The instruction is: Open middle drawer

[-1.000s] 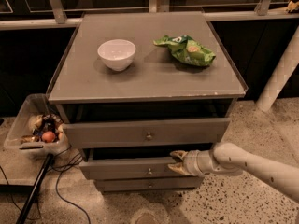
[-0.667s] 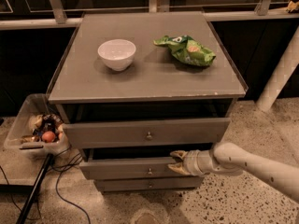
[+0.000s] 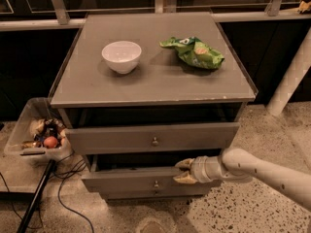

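The grey cabinet [image 3: 146, 81] has its drawers at the front. The middle drawer [image 3: 126, 181] has a flat grey front with a small round knob [image 3: 156, 184] and stands pulled out a little, with a dark gap above it. My gripper [image 3: 183, 172] reaches in from the right on a pale arm [image 3: 262, 171]. It sits on the top edge of the middle drawer's front, right of the knob. One finger is behind the front and one is before it, partly open around the panel. The top drawer [image 3: 153, 138] also stands slightly out.
A white bowl [image 3: 121, 56] and a green chip bag [image 3: 193, 51] lie on the cabinet top. A clear bin [image 3: 36, 135] of items sits on the floor at the left, with a dark pole and cables [image 3: 63, 188] beside it. A white post [image 3: 291, 76] stands at the right.
The middle drawer's front and my gripper have come slightly further out toward the camera. Nothing else has moved.
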{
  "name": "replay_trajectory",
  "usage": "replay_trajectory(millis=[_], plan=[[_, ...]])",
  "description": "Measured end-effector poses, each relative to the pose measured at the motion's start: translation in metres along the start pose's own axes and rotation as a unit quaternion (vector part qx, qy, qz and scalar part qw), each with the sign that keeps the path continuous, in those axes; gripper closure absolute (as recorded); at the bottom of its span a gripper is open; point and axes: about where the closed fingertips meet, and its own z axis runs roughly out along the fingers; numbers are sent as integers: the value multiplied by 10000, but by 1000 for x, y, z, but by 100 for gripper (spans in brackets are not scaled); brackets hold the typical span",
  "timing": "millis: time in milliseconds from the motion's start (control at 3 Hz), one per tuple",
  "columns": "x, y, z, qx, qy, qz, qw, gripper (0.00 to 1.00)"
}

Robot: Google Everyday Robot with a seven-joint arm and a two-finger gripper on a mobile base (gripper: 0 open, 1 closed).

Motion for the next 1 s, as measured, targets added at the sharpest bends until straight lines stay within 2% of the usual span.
replay_trajectory(millis=[333, 667, 1000], plan=[[0, 0, 0, 0, 0, 0, 10000, 89], [12, 15, -7, 41, -17, 0, 10000, 100], [15, 27, -9, 80, -60, -13, 9999, 100]])
